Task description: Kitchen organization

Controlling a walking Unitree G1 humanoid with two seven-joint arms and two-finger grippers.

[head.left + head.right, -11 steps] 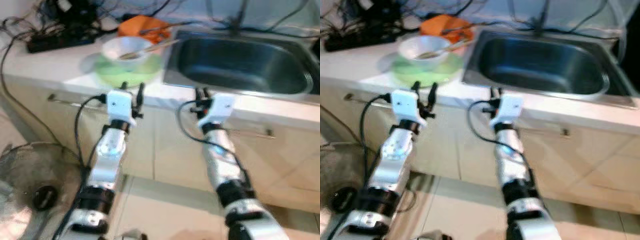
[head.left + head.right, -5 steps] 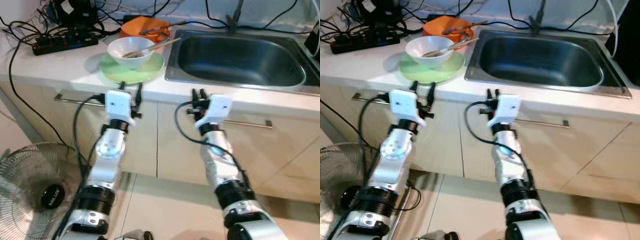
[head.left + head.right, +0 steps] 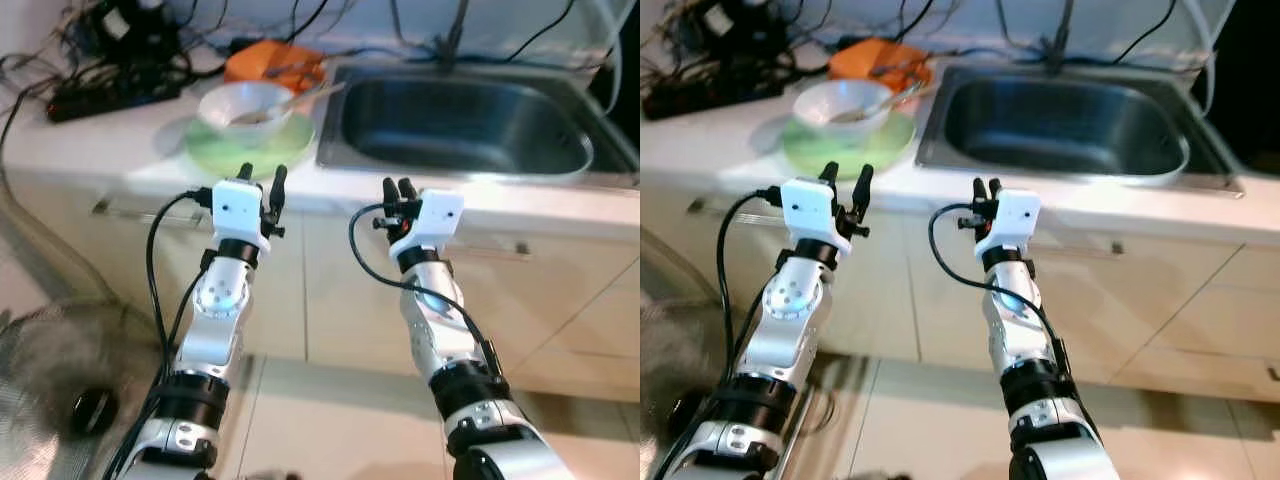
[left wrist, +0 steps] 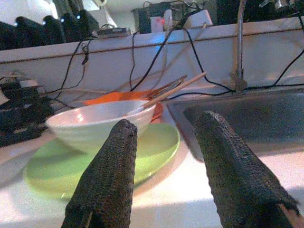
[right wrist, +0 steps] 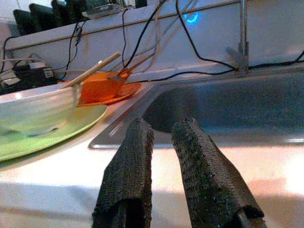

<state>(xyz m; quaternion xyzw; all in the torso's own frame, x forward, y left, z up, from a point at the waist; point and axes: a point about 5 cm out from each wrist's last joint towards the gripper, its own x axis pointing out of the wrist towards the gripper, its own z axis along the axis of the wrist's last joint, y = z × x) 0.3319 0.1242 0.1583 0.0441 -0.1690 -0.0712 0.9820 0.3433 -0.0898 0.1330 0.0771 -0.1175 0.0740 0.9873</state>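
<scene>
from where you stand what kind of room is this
Most likely a home kitchen: a steel sink is set in a pale counter, with a white bowl on a green plate beside it.

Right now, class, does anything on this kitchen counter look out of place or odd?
Yes: a black power strip with tangled cables lies on the counter, beside the white bowl on the green plate and near the sink, an odd spot for electrics.

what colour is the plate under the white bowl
Light green. The plate sits under the white bowl on the counter; the left wrist view shows it best.
</scene>
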